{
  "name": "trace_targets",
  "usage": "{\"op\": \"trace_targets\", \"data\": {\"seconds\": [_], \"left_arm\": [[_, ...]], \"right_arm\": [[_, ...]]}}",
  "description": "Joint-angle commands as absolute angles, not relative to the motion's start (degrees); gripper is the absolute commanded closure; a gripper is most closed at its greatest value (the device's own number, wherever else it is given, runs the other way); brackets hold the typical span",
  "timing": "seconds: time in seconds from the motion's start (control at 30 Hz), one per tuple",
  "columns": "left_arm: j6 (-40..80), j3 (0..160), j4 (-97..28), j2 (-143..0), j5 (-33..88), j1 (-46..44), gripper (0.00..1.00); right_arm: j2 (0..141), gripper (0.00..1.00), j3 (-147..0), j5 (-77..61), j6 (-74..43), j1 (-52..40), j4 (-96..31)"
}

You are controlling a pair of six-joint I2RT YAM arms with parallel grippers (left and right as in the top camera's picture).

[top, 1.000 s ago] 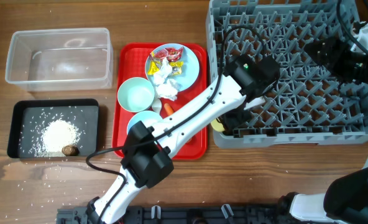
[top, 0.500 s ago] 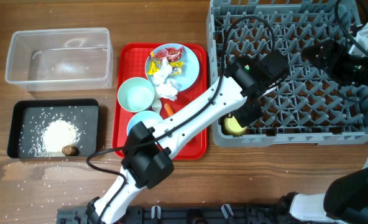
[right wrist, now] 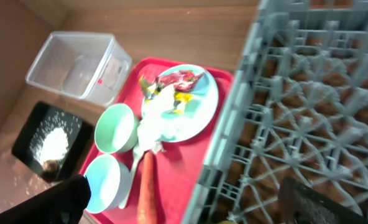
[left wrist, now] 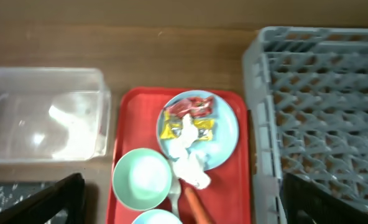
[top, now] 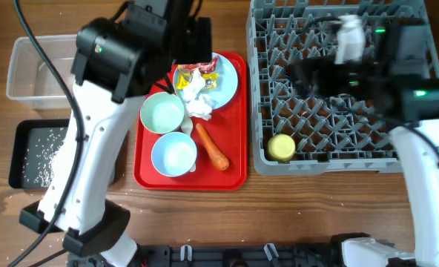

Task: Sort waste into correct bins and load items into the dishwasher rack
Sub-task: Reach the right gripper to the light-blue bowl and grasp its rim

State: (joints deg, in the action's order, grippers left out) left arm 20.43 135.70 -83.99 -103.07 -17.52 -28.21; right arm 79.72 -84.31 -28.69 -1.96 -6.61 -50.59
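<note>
Stretching across view: brown wood-grain tabletop (top: 205,219). Sitting top R: grey dishwasher rack (top: 331,126). Lying centre: red tray (top: 234,172). Standing far L: clear tub (top: 15,74), black tray (top: 18,159) below, holding rice (right wrist: 52,143). Resting on red tray: plate (top: 228,85) bearing tissue (top: 197,100) & wrappers (top: 201,67), 2 bowls (top: 162,113) (top: 174,153), carrot (top: 212,147). Sitting in rack's front-L corner: yellow cup (top: 282,147). Hanging high, L gripper (left wrist: 183,180) & R gripper (right wrist: 184,186) both gaping, gripping nothing

The table (top: 316,208) is grained wood, matt. The tub (top: 34,74) is clear, glossy plastic; the black tray (top: 16,159) looks matt. The red tray (top: 230,148) is smooth plastic with a slight sheen. The rack (top: 338,152) is dull grey moulded plastic. The tissue (top: 197,104) is crumpled paper, the wrappers (top: 201,67) shiny film.
</note>
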Motion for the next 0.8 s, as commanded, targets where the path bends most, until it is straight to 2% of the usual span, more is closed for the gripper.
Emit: {"op": "trace_targets", "data": {"seconds": [0.0,0.2,0.37,0.4,0.43,0.5,0.53,0.57,0.6,0.77], "left_arm": [[26.2,135.3,-84.4,-103.8,-17.4,-24.1,0.0],[27.9,135.3,-84.7,-103.8,-7.9,-9.5,0.0],[27.9,134.9,-85.1,-104.2,-7.9,0.5,0.0],[27.9,134.9,-85.1,-104.7,-7.4,2.8,0.0],[27.9,134.9,-85.1,-105.3,-6.1,4.9,0.0],[27.9,134.9,-85.5,-107.7,-4.5,9.6,0.0],[27.9,134.9,-85.7,-108.7,-4.5,10.4,0.0],[27.9,134.9,-86.1,-110.0,-4.5,10.9,0.0],[27.9,134.9,-86.3,-111.1,-4.5,11.0,0.0],[27.9,134.9,-86.0,-115.7,-4.5,11.0,0.0]], "right_arm": [[81.1,0.01,-84.9,-20.1,-7.8,-16.8,-48.2],[89.6,0.0,-84.9,-20.0,-10.7,-28.3,-46.9],[95.2,0.02,-84.9,-20.4,-11.1,-34.8,-46.7],[97.1,0.07,-84.9,-20.4,-11.1,-36.8,-46.6],[99.0,0.18,-84.9,-20.4,-11.1,-38.8,-46.7],[103.7,0.35,-84.9,-20.4,-12.3,-42.5,-47.0],[105.3,0.41,-84.9,-20.6,-13.1,-43.4,-47.2],[107.2,0.53,-84.9,-21.1,-13.7,-44.2,-47.3],[108.0,0.6,-84.9,-21.5,-13.7,-44.4,-47.4],[111.6,0.62,-85.4,-23.8,-15.2,-43.1,-47.4]]}}
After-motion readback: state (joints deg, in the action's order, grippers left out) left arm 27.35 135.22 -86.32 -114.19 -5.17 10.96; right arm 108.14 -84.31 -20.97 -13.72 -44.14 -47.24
